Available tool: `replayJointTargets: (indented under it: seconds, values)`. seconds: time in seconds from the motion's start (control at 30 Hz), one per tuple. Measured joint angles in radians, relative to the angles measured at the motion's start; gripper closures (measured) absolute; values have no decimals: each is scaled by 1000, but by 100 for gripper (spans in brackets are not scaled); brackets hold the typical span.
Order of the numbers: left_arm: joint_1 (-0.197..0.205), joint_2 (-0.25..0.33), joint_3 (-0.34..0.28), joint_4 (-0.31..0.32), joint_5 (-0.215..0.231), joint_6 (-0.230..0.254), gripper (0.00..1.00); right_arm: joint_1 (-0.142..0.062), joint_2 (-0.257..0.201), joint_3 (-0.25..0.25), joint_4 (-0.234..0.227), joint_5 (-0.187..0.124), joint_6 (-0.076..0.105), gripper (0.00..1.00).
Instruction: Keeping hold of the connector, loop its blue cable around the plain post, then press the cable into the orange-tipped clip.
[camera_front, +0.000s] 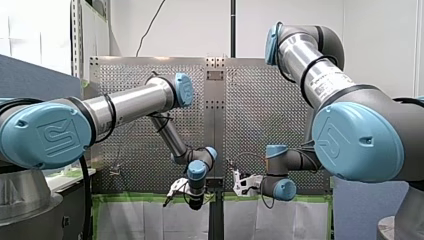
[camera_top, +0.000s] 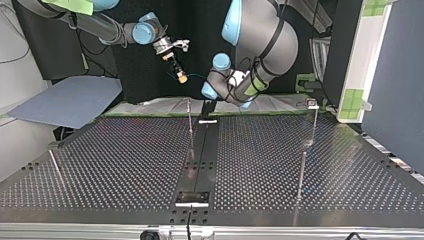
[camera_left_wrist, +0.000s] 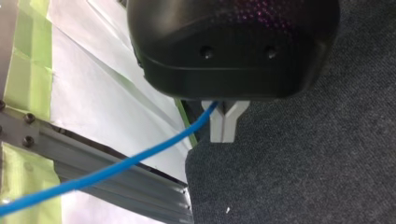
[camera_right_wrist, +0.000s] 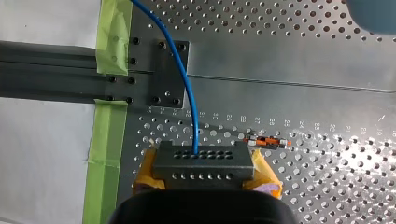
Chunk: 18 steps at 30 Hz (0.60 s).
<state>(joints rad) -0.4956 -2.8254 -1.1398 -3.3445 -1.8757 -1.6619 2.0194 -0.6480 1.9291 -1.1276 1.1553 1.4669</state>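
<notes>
Table (camera_top: 125, 160): perforated metal, filling most of the top view. A dark seam runs down its middle. A slim post (camera_top: 190, 120) stands beside that seam at the end near my arms, and I cannot tell whether it is the plain one.

Left arm (camera_front: 125, 102): enters from the front view's left. Its elbow is bent and its wrist is low at the table's edge, just beside the seam.

Right arm (camera_front: 320, 75): enters from the front view's right. Its wrist is also low at that edge, on the other side of the seam and near my left wrist.

Carpet (camera_left_wrist: 303, 163): dark grey, under my left claw, next to white paper (camera_left_wrist: 93, 93) edged with green tape (camera_left_wrist: 28, 79).

Right claw (camera_right_wrist: 204, 175): the yellow pads (camera_right_wrist: 145, 170) pinch the connector from both sides, over the table.

Left claw (camera_left_wrist: 223, 137): the two metal fingers are pressed together, over the carpet and off the table.

Connector (camera_right_wrist: 203, 161): a grey block with rows of small holes, held level between my right pads.

Blue cable (camera_right_wrist: 195, 121): leaves the connector's far face, rises ahead of my right claw and curves across a screwed bracket plate (camera_right_wrist: 163, 74). In the left wrist view it runs up to the root of my left fingers and disappears there. I cannot tell whether they grip it.

Orange-tipped clip (camera_right_wrist: 267, 141): small, on the table just ahead of the connector and to one side. It is apart from the cable.
</notes>
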Motion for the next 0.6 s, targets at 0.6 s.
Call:
replayJointTargets:
  seconds: [0.6]
  values:
    - [-11,109,-80,119,-43,-57,100,-23,0,-9,22,9,7,100]
